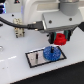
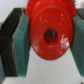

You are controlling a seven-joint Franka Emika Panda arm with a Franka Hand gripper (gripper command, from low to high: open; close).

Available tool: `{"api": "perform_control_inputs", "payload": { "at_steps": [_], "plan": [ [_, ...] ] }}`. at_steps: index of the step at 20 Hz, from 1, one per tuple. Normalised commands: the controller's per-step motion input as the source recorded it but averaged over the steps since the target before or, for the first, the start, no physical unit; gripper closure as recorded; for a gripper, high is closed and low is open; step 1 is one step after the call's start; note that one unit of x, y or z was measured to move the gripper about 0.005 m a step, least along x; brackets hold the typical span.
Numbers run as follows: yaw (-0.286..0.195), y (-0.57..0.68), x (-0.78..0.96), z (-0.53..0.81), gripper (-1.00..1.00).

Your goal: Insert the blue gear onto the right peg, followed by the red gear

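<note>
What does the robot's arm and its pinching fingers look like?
The arm is smooth and white, with a boxy light-grey hand and a black cable running to it. In the wrist view the gripper has black fingers with teal-green pads on their inner faces.

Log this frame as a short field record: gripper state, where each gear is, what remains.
gripper: shut on the red gear, pads on two opposite sides
red gear position: held above the plate, not yet seated
blue gear: lying on the plate's end at the exterior view's right
right peg: through the blue gear's hole
left peg: bare
remaining: red gear insertion
</note>
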Motion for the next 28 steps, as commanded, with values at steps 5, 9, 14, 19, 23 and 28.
{"api": "perform_control_inputs", "payload": {
  "at_steps": [5, 9, 14, 19, 23, 28],
  "plan": [
    [0.000, -0.22, 0.19, -0.10, 1.00],
    [0.000, -0.16, 0.13, -0.13, 1.00],
    [0.000, -0.13, 0.19, -0.17, 1.00],
    [0.000, -0.10, 0.24, -0.19, 1.00],
    [0.000, -0.05, 0.23, -0.10, 1.00],
    [0.000, 0.00, 0.15, -0.13, 1.00]
  ]
}}
